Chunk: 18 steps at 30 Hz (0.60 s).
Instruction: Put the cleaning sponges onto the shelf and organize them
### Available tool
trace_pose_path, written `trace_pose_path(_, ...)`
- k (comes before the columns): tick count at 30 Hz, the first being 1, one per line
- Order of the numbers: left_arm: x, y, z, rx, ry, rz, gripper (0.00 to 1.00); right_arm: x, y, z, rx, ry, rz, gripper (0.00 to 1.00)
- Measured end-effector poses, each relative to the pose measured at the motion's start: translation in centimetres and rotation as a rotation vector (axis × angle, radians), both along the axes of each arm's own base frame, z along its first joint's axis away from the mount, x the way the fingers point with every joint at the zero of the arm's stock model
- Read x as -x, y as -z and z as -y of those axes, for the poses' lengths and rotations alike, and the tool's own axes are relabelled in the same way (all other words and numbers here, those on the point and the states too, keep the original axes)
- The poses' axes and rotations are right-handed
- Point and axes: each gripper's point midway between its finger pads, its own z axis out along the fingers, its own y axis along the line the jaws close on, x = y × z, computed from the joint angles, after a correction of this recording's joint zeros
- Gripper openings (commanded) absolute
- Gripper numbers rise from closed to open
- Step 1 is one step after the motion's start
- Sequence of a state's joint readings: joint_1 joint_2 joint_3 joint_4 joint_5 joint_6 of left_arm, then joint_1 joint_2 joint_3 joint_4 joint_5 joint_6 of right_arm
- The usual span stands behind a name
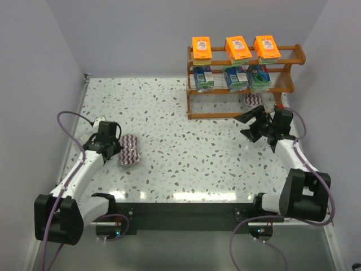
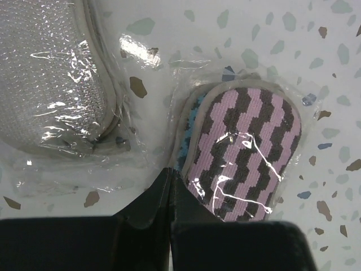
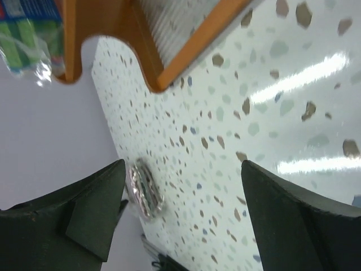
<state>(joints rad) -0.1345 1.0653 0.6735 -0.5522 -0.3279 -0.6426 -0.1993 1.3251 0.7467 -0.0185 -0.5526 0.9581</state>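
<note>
Purple-and-white zigzag pads in clear bags: two of them (image 1: 130,151) lie together on the table's left half. In the left wrist view they sit side by side with their bags touching. One shows its zigzag face (image 2: 248,152), the other a silvery mesh side (image 2: 51,79). A third zigzag pad (image 1: 252,100) lies at the right end of the bottom tier of the brown wooden three-tier shelf (image 1: 190,90).

The three bright orange packs (image 1: 238,48) stand in a row on the top tier. The three blue-green plastic-wrapped packs (image 1: 236,78) stand in a row on the middle tier, one under each orange pack. The shelf stands at the far right of the table, near the back wall.

Left gripper (image 2: 169,183): jaws fully closed, tips a little above the clear film between the two bags. Whether film is pinched between them I cannot tell.

Right gripper (image 1: 250,126): jaws spread wide with nothing between them. It sits just in front of the shelf's bottom tier, near the third pad and apart from it. The right wrist view shows the shelf's side panel above the fingers (image 3: 96,214).

Surface: white speckled table (image 1: 186,113). Purple cables (image 1: 66,116) loop from both arms.
</note>
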Motion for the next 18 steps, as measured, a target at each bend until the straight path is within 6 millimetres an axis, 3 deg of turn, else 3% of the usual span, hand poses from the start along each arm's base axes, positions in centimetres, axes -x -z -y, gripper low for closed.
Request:
trace_pose_path(8, 0.4, 3.5, 0.2, 0.014, 0.021, -0.073, 0.00, 6.2, 1.7, -4.5, 0.032, -0.181, -0.052, 0.89)
trace_pose_path(13, 1.1, 5.9, 2.3, 0.119, 0.080, -0.100, 0.00, 8.7, 2.8, -8.4, 0.047, -0.336, -0.086, 0.89)
trace_pose_path(18, 0.4, 6.2, 5.0, 0.242, 0.138, -0.052, 0.00, 10.4, 3.3, -12.0, 0.048, -0.460, -0.093, 0.89)
